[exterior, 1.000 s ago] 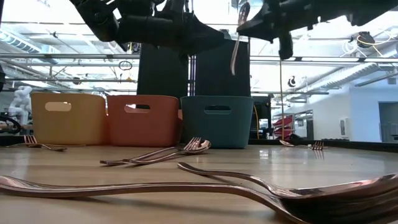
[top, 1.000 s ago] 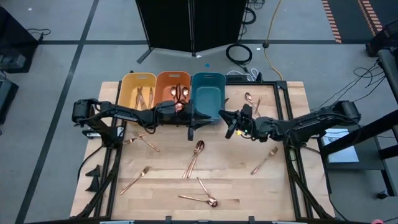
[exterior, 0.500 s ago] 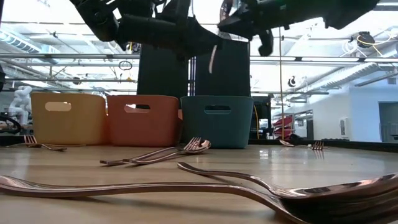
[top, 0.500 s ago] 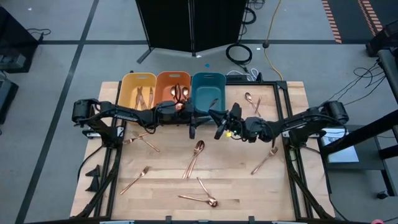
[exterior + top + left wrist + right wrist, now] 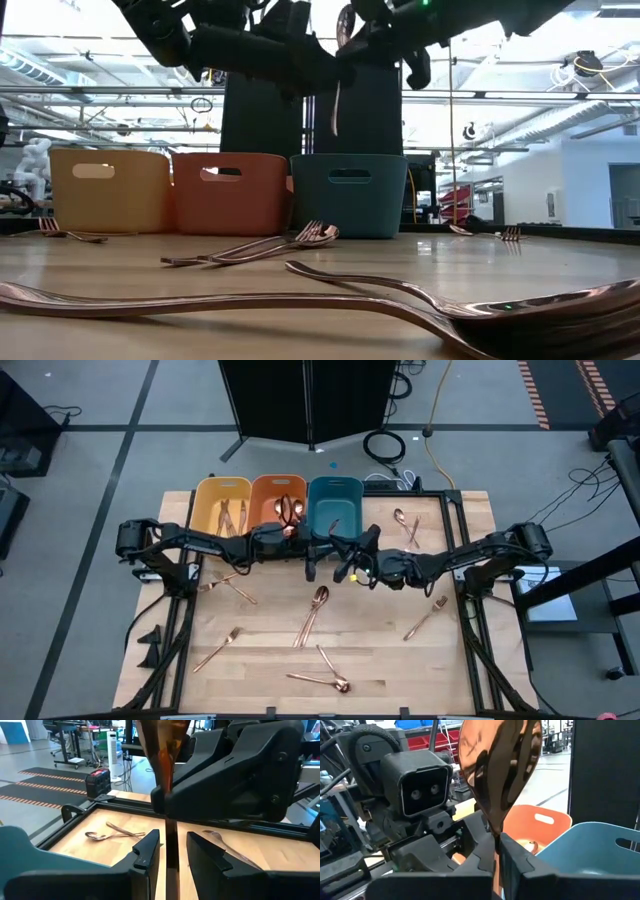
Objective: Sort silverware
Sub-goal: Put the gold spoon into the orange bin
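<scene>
Both arms [image 5: 430,563] mid-table; right jaws closed, left parted.

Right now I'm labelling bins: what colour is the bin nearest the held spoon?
Teal bin, clearest in the high view; the spoon is copper.

Right gripper [image 5: 497,862] clamped a copper spoon [image 5: 497,767], bowl upright. Behind stood the left arm's wrist camera [image 5: 417,782], an orange bin [image 5: 540,827] and a teal bin [image 5: 585,852].
</scene>
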You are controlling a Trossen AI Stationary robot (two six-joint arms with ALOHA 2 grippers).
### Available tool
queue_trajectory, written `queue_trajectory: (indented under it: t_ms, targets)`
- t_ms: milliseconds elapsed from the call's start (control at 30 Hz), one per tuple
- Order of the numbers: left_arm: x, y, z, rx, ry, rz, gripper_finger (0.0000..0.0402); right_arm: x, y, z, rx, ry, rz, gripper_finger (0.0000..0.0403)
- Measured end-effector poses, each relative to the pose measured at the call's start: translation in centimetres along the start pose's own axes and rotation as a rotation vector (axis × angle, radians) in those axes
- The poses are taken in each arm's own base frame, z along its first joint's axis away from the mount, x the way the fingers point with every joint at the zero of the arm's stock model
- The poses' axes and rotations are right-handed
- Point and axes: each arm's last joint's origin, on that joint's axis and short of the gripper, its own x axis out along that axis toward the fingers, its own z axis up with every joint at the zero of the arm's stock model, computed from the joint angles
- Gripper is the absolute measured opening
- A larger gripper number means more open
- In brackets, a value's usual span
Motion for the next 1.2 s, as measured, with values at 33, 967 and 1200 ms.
queue_trajectory:
  t_ms: [33, 967, 1200]
  targets:
    - [0.0, 0.0, 0.0, 0.0, 0.0, 0.0, 0.0093, 0.0, 0.0, 0.0, -0.002, 0.002, 0.0, 0.0]
    - [-0.2, 0.8, -0.8, 0.042, 0.104, 0.09, 0.0001, -1.4, -0.6, 1.3, -0.127, 0.062, -0.006, 0.0127]
    - [-3.2, 3.7, 2.6, -0.072, 0.065, 0.193, 0.0, -3.9, -1.5, 1.9, -0.185, 0.209, -0.014, 0.0155]
